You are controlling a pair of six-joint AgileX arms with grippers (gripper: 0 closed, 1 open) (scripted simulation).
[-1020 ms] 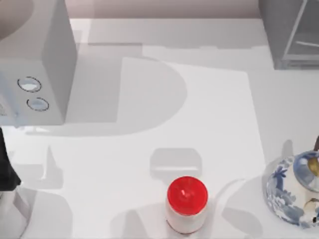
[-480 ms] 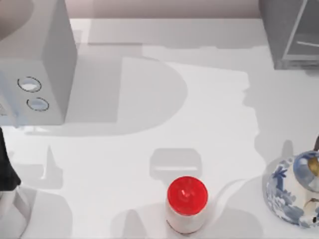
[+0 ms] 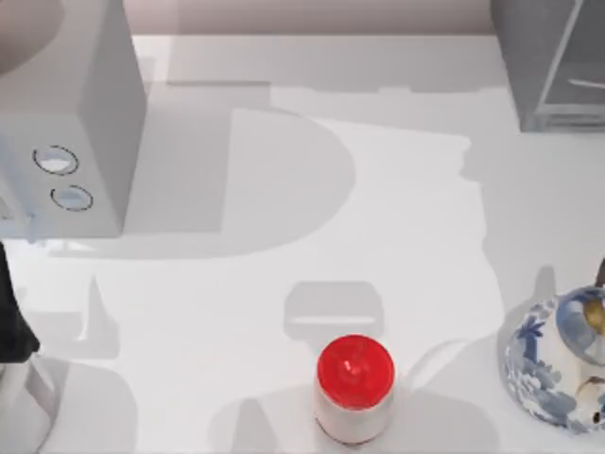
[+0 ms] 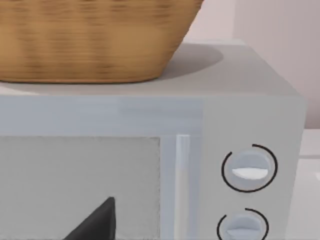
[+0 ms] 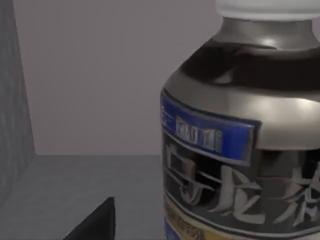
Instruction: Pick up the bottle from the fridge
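The fridge [image 3: 548, 61] stands at the upper right corner of the top view, its glass pane in a pale frame angled along its right side. In the right wrist view the bottle [image 5: 240, 135] stands upright close ahead, dark with a blue band of label and a white cap, on a grey floor with a grey wall beside it and a pale back wall. One dark fingertip [image 5: 95, 222] shows at the lower left of that view; how far the right jaws are open I cannot tell.

The left wrist view faces a grey box with two round dials [image 4: 245, 170], with a woven basket [image 4: 90, 40] sitting on top. The left jaws' opening cannot be told either.

On the white bench [image 3: 378, 246], a red-capped jar [image 3: 354, 388] stands at the lower middle of the top view and a blue-and-white teapot [image 3: 558, 364] at the lower right.
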